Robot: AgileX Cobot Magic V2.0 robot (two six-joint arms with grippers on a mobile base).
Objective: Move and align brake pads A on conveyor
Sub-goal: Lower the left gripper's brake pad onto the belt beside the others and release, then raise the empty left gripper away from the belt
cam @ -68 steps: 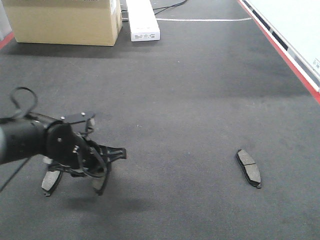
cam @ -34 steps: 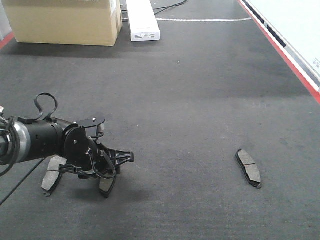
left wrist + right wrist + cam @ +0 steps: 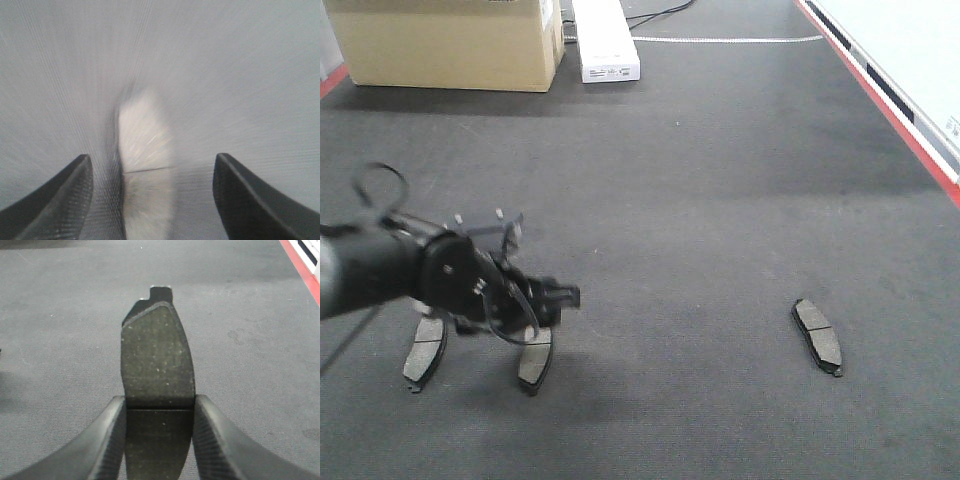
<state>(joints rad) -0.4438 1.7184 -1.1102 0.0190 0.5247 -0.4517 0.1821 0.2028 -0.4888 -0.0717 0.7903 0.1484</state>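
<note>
On the dark conveyor (image 3: 700, 180) two brake pads lie side by side at the near left, one (image 3: 425, 348) further left and one (image 3: 535, 358) beside it. My left gripper (image 3: 540, 303) hovers just above the second one, blurred by motion. In the left wrist view it (image 3: 152, 159) is open, with that pad (image 3: 145, 150) flat on the belt below the gap. A third pad (image 3: 818, 335) lies alone at the near right. My right gripper (image 3: 160, 399) is shut on a fourth pad (image 3: 157, 350), held above the belt; it is out of the front view.
A cardboard box (image 3: 450, 45) and a long white box (image 3: 605, 40) stand at the far end of the belt. A red stripe (image 3: 890, 110) runs along the belt's right edge, with a pale surface beyond it.
My left gripper has lifted off the second left pad, which now lies uncovered on the belt beside the first. The pad at the right has not moved.
</note>
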